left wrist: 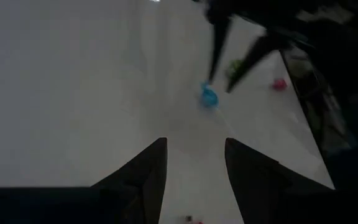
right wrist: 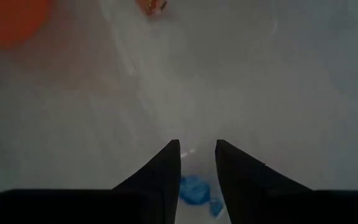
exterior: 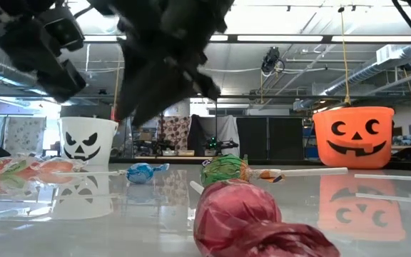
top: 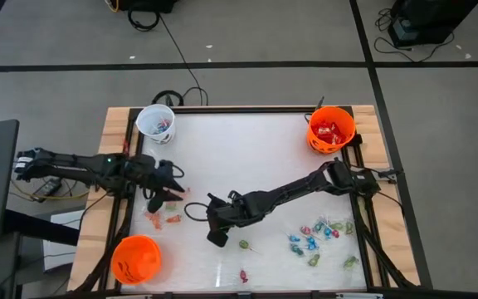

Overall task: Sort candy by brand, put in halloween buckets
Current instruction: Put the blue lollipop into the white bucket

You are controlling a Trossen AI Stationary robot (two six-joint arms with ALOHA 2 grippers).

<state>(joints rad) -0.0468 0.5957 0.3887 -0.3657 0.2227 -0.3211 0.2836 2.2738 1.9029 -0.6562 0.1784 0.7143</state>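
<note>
My right gripper reaches across to the table's left half and stands open just above a blue-wrapped lollipop that lies on the table. The left wrist view shows its two fingertips close over that lollipop; I cannot tell whether they touch it. My left gripper hangs open over the table's left side with nothing between its fingers. The white bucket stands far left, one orange bucket far right with red packets inside, and another orange bucket near left.
Orange-wrapped candies lie near my left gripper. A green lollipop and a red one lie near the front edge. A cluster of blue, green and red candy lies at the near right. A black rail frames the white work surface.
</note>
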